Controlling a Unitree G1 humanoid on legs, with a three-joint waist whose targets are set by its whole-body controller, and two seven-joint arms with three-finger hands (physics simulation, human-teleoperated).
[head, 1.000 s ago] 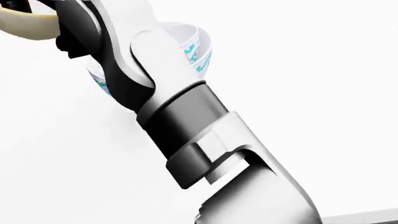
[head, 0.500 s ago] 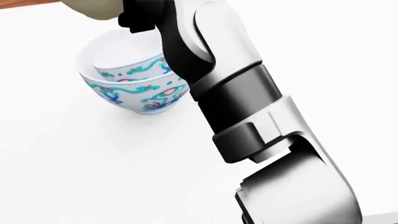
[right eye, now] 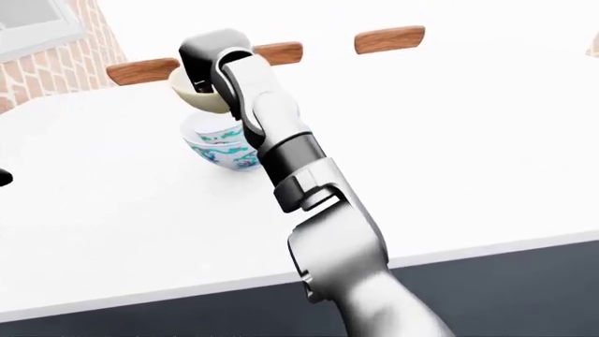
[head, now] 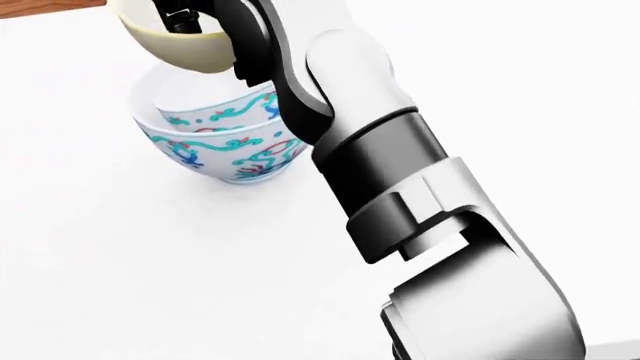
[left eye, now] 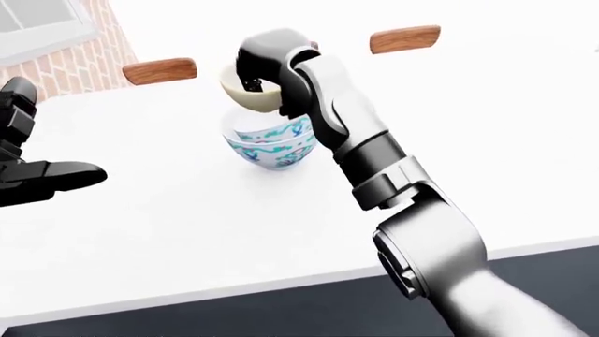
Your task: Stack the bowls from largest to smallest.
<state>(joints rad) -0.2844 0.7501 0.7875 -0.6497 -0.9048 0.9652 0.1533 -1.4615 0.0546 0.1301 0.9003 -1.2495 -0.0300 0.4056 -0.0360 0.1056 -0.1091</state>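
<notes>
While its right hand grips a cream bowl by the rim above two nested patterned bowls, the left hand hangs open. Likely rigid, slick and breakable.

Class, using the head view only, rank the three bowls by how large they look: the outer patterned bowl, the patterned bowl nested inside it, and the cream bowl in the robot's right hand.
1. Outer patterned bowl, widest rim.
2. Inner patterned bowl, nested in it, slightly narrower.
3. Cream bowl, held in the right hand; it looks smallest, but the frame edge and the hand hide part of it, so this is less certain.
</notes>
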